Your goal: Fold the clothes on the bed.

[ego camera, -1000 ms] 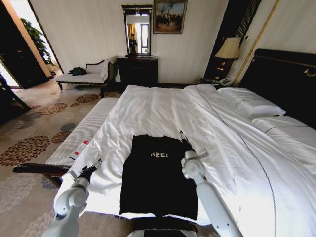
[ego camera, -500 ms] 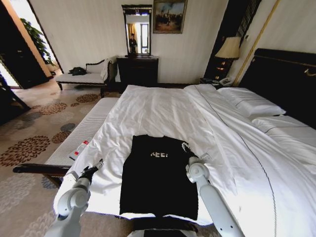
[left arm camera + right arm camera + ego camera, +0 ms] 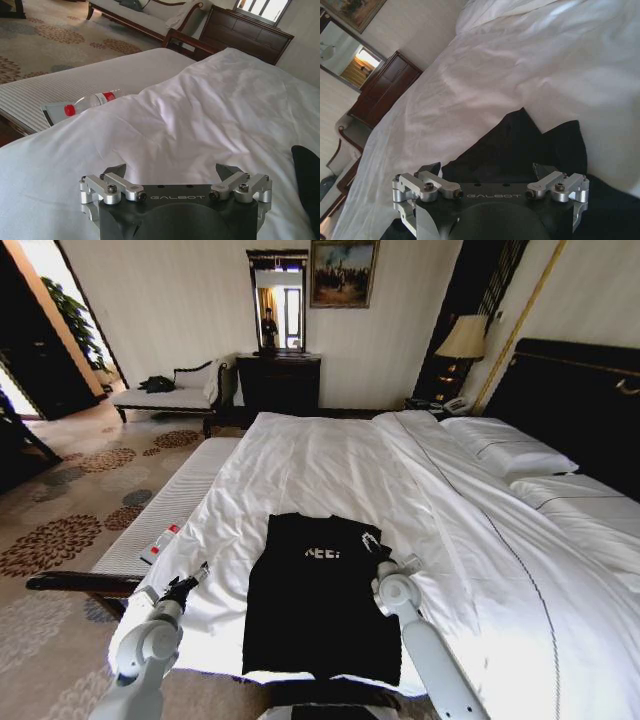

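Head view: black T-shirt point(image 3: 322, 595) spread flat on bed point(image 3: 330, 465), ready for folding. Right gripper point(image 3: 372, 542), jaws spread, over shoulder to grasp; left gripper point(image 3: 186, 585), jaws spread, parked beside.

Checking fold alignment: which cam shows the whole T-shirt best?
Head view. It shows the whole black T-shirt flat on the bed, sleeveless, lettering visible. The right wrist view shows a dark, bunched portion under the open right gripper; the left wrist view catches a sliver at the frame edge.
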You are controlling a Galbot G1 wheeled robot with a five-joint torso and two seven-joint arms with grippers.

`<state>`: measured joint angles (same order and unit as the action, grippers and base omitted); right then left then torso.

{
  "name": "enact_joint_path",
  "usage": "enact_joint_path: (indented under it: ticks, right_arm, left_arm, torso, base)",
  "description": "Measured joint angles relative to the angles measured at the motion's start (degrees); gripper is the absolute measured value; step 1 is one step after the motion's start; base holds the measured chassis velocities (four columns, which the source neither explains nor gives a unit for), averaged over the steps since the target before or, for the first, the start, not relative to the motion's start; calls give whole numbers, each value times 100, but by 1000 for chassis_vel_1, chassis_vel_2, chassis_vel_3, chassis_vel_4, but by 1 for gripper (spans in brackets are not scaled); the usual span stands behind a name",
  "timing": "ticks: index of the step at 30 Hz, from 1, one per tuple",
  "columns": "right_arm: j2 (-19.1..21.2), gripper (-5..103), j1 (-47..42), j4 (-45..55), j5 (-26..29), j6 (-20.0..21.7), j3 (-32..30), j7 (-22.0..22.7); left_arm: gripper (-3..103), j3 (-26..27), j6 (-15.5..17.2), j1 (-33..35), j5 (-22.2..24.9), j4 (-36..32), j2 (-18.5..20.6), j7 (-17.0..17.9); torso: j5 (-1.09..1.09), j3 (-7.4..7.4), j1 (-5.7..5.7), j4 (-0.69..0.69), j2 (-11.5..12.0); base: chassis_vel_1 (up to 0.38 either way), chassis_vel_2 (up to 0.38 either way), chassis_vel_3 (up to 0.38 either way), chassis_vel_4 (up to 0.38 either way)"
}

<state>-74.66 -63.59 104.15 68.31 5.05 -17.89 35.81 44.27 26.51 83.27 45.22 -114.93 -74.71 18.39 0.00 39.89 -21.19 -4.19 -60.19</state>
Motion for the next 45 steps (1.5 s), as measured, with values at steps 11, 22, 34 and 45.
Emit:
enact_joint_path:
  ticks: [11,22,34,45]
  right_arm:
    - [41,100,102,-200,-305,-111,-120,98]
    - [121,100,259,-671,-307,-43,-349,716]
    - [37,100,460,-773,114,3,-255,407]
    - [173,100,33,0,-11,-261,66,-242]
  left_arm:
    - [100,0,-3,-26,1,77,15,6]
    - [100,-50,-7,-96,-3,155,30,28]
    - [100,-71,3,-129,-36,221,47,49]
    - [100,-172,-21,-215,-84,345,-13,50]
  torso:
    - [0,0,0,0,0]
    - [1,0,-1,-1,0]
    - [1,0,-1,0,0]
    - [0,0,-1,0,0]
  base:
    - [0,0,0,0]
    - [0,0,0,0]
    - [0,0,0,0]
    - [0,0,0,0]
